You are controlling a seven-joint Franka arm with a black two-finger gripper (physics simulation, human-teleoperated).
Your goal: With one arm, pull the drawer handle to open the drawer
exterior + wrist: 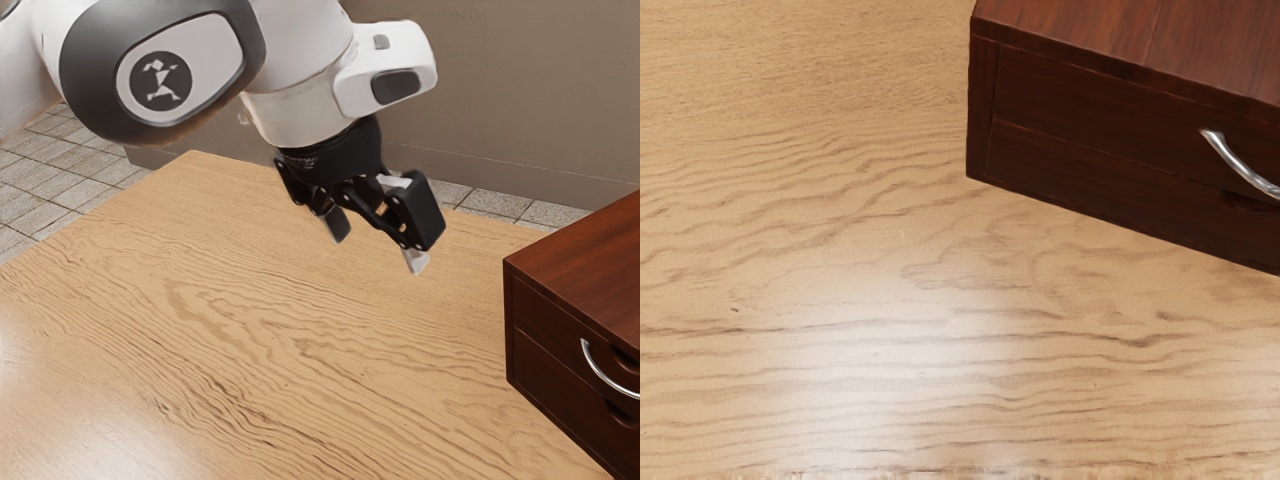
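Nearest to us in the exterior view lies the bench [200,330], a broad top of pale wood with a strong wavy grain. On it, at the exterior view's right edge, stands a dark reddish-brown cabinet [585,260], its corner turned toward the middle of the bench. Its face is split by a seam into an upper and a lower front. The drawer [545,325] sits flush with that face, so it is shut. The drawer handle [603,371], a curved silver bar, is fixed to the face close to the picture's right edge. In the wrist view we see the same handle across an open stretch of bench, well apart from our hand.

Farther back, our fingers [414,256] hang above the middle of the bench, tilted toward the cabinet. They are spread wide and have hold of nothing. The white arm [160,60] comes in from the exterior view's upper left. Behind the bench we see a floor [50,170] of grey tiles, and beyond it a plain beige wall [520,90].
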